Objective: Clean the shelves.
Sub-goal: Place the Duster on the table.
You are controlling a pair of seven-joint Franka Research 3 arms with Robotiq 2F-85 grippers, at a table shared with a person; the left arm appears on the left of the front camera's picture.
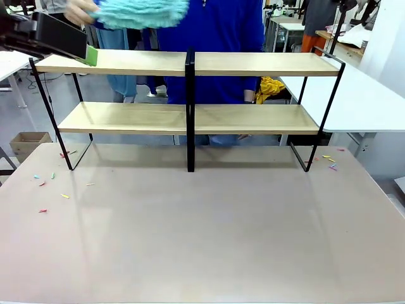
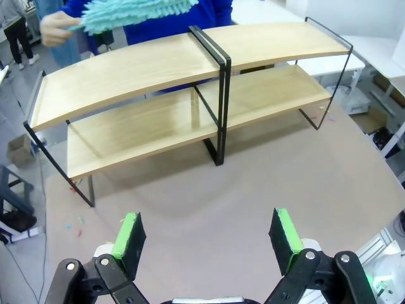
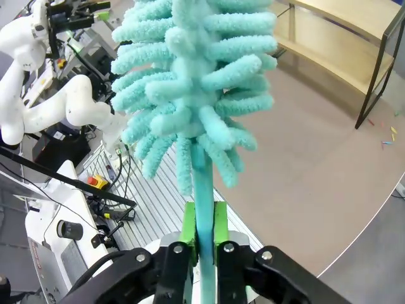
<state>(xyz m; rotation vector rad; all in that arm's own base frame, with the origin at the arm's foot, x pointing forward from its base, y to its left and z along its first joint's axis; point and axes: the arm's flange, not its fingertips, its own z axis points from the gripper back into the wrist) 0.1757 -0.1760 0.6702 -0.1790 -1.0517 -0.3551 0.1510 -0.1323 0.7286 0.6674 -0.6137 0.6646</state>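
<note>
With the shelves (image 1: 190, 63) set along the far edge of the table (image 1: 202, 240), the left gripper (image 2: 205, 223) spread empty and the right gripper (image 3: 204, 221) clamped on a duster (image 3: 196, 82), the light rack may be shoved if it is swept too hard.

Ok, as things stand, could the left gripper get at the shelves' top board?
Probably yes. The left gripper hangs open over the tabletop, with nothing standing between it and the shelves. The person's hand, holding a teal duster above the top board's left end, might get in its way.
</note>
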